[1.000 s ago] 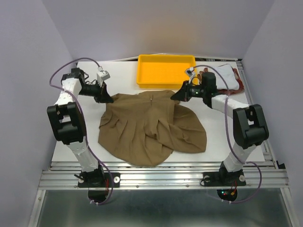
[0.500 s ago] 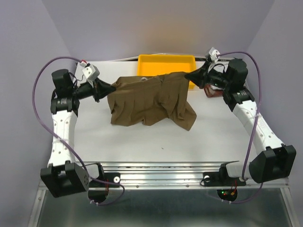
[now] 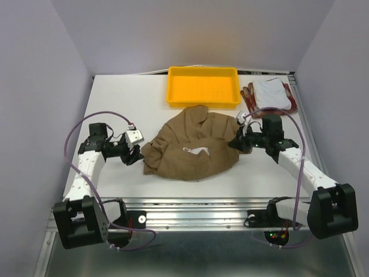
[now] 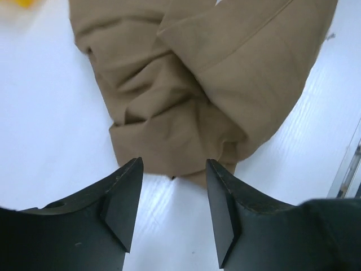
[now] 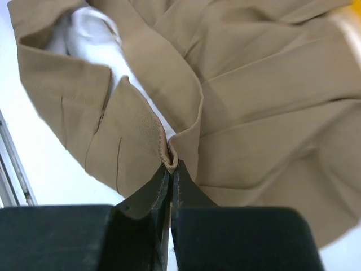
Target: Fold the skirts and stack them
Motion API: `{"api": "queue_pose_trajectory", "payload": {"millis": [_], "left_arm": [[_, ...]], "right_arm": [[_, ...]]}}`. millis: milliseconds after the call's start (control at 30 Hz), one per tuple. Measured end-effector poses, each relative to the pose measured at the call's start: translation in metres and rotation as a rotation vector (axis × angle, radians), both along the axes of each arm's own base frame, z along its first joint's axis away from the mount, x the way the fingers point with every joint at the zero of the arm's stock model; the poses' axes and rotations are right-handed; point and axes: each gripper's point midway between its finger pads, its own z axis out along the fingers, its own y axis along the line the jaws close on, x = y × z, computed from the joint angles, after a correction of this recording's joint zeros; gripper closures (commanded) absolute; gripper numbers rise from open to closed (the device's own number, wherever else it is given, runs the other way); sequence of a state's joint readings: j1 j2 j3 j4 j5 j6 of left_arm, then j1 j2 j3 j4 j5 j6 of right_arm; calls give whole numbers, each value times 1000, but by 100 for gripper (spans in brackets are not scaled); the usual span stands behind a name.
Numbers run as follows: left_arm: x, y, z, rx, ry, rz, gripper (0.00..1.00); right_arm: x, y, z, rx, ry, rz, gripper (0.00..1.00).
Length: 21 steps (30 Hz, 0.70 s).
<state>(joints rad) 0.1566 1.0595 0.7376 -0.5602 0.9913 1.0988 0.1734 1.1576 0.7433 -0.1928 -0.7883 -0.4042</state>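
Pinching fold of tan skirt (image 5: 254,101): right gripper (image 5: 171,164), jaws clenched on cloth. Left gripper (image 4: 174,169) released, jaws apart, empty, raised just beside skirt's left edge. Skirt crumpled mid-table (image 3: 115,109), between both grippers. Farther back: yellow tray (image 3: 203,70). Far right corner: white skirt (image 3: 271,90) lying on checked skirt (image 3: 248,97).

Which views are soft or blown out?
Top external: even light, sharp, only faint shadows under the tan skirt. Left wrist: white table nearly blown out, yellow tray corner blurred. Right wrist: crisp at the pinched fold, far cloth top right soft.
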Motion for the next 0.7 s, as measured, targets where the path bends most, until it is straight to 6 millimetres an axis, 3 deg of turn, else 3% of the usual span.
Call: {"api": "queue_pose_trajectory", "payload": {"millis": [100, 200, 300, 433, 700], "left_arm": [[-6, -1, -27, 68, 73, -51, 36], [-9, -12, -34, 104, 109, -125, 34], [-5, -23, -28, 129, 86, -174, 34], [-5, -54, -19, 147, 68, -260, 34], [14, -91, -30, 120, 191, -279, 34]], "right_arm": [[-16, 6, -35, -43, 69, 36, 99], [-26, 12, -57, -77, 113, 75, 99], [-28, 10, -66, -100, 117, 77, 99], [-28, 7, -69, -122, 97, 76, 99], [-39, -6, -77, -173, 56, 50, 99]]}}
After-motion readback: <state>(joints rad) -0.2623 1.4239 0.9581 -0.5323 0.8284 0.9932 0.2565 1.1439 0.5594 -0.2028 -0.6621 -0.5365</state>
